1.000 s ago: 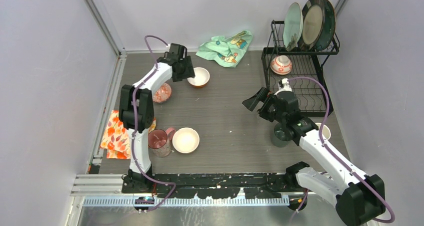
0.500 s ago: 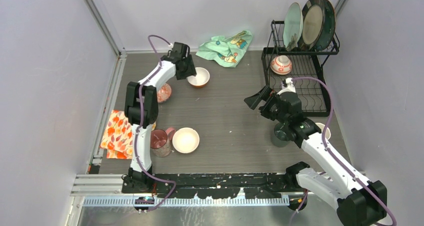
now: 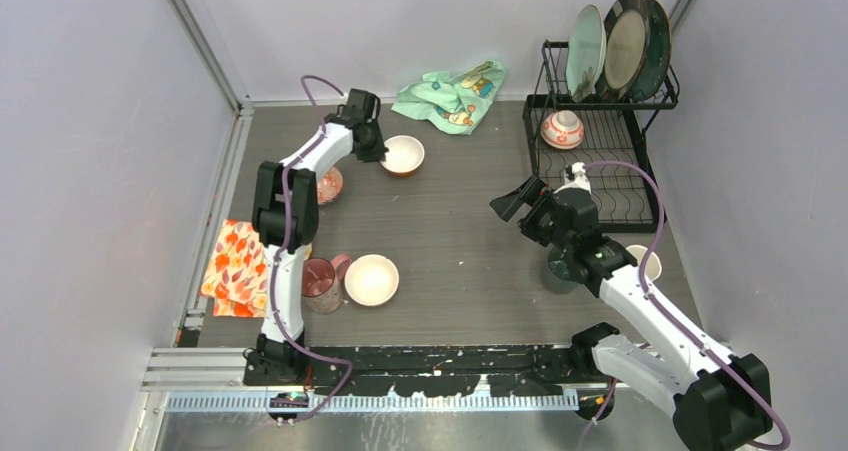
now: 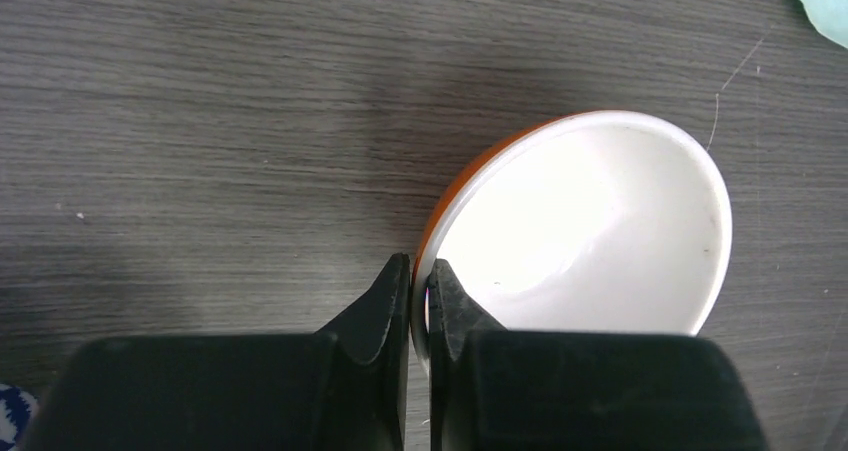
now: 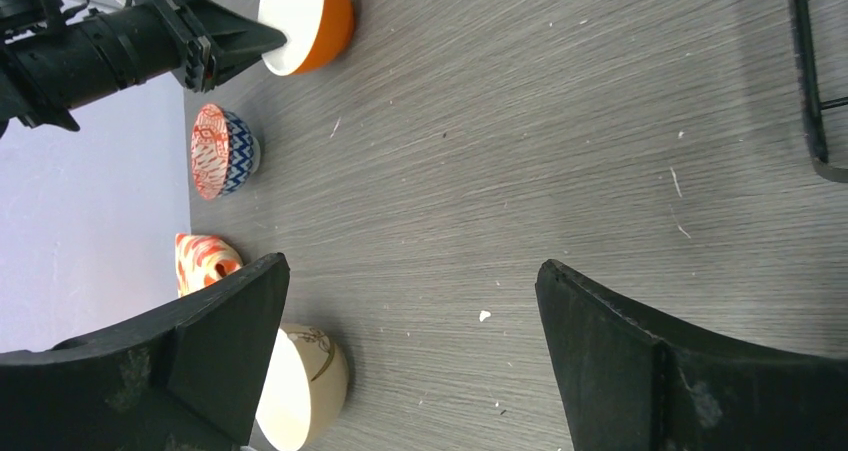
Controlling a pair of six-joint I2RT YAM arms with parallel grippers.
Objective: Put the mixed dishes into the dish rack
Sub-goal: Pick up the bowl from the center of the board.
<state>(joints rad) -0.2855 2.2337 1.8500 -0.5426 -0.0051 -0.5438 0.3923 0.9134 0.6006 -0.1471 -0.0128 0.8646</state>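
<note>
From above, the left gripper point(image 3: 378, 152) sits at the orange bowl point(image 3: 403, 154) toward the back of the table point(image 3: 460, 241), left of centre, well apart from the dish rack point(image 3: 610, 186). Left wrist: jaws nearly closed, pinching that bowl's rim. Right wrist: right gripper point(image 5: 412, 271) gaping wide, apparently holding nothing.

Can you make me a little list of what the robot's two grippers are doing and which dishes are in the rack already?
Left gripper: shut on the rim of the orange bowl
Right gripper: open, holding nothing
Rack: three plates standing on the top shelf, one patterned bowl in the basket below
Not loaded yet: pink cup, cream bowl
</note>
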